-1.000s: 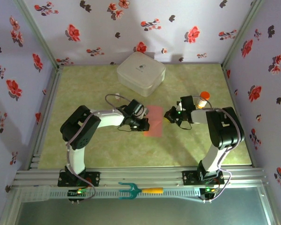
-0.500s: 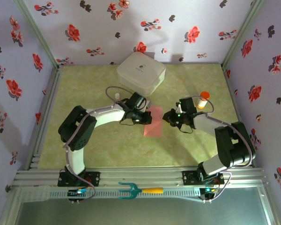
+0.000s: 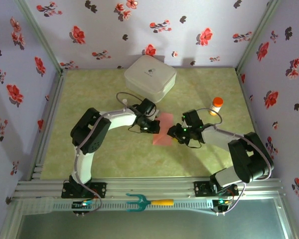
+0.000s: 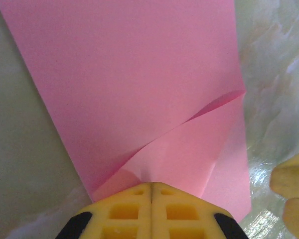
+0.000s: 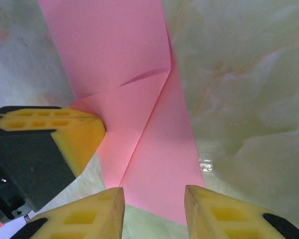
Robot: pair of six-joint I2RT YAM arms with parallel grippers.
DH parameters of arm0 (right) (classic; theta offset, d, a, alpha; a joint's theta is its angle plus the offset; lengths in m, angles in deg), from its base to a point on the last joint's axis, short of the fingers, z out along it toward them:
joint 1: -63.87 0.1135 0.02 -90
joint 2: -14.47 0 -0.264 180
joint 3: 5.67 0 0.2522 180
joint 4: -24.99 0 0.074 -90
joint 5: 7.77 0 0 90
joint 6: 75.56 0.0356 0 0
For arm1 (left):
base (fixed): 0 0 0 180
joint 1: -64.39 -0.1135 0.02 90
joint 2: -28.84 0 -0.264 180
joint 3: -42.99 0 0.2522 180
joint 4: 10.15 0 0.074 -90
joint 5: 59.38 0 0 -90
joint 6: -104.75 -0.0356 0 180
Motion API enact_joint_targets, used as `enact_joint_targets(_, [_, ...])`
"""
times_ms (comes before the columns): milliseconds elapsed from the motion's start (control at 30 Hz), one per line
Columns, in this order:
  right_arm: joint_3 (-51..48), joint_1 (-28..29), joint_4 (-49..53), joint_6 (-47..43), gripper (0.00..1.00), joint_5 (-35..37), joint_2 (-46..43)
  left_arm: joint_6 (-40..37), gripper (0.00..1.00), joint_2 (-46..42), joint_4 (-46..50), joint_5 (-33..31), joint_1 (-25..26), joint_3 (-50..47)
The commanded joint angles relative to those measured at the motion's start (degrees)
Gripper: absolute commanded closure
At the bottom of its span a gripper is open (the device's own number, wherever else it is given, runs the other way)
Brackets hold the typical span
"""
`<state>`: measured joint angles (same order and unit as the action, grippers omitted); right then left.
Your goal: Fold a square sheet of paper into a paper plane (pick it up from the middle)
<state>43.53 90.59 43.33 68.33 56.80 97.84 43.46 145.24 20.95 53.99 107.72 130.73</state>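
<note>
Pink paper (image 3: 164, 131) is lying flat on the table (image 3: 105, 148), approx mid-table, btwn the two grippers. One corner is already folding over into a loose flap, w/ a soft crease showing in both wrist views.

L gripper (image 4: 151, 186) is sitting at the paper's edge w/ jaws together, prob nipping the flap's root, since the paper (image 4: 139, 74) is running right into the seam btwn the pads. R gripper (image 5: 154, 196) is hovering at the opposite edge, jaws apart, nothing btwn them; L gripper (image 5: 55, 134) is showing just beside it across the sheet (image 5: 119, 50).

Handling, my read: v. light, thin and floppy, so it's going to buckle or slide on the smooth table rather than resist. It creases easily and could tear if both sides are pulling. Best hold is an edge or the raised flap, as flat areas are offering no purchase. Light pinch, slow moves.

Room: the grippers are working close together, so finger clash is the main risk. White box (image 3: 149, 77) is sitting behind and the bottle (image 3: 217, 104) behind-right, both apart from the paper. Near side is looking open.
</note>
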Motion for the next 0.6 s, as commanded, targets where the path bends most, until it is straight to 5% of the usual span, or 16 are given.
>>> enact_joint_targets(0, [-0.1,1.3,0.0,1.7,0.62,0.6,0.6,0.4,0.95,0.9,0.6,0.3,0.1,-2.3])
enact_joint_targets(400, [2.1,2.5,3.4,1.1,0.58,1.6,4.7,6.9,0.97,0.3,-4.3,-0.2,1.1,-6.1])
enact_joint_targets(567, [2.3,2.4,-3.6,1.2,0.51,-0.6,5.9,6.6,0.97,0.1,-3.8,-0.4,1.1,-5.9])
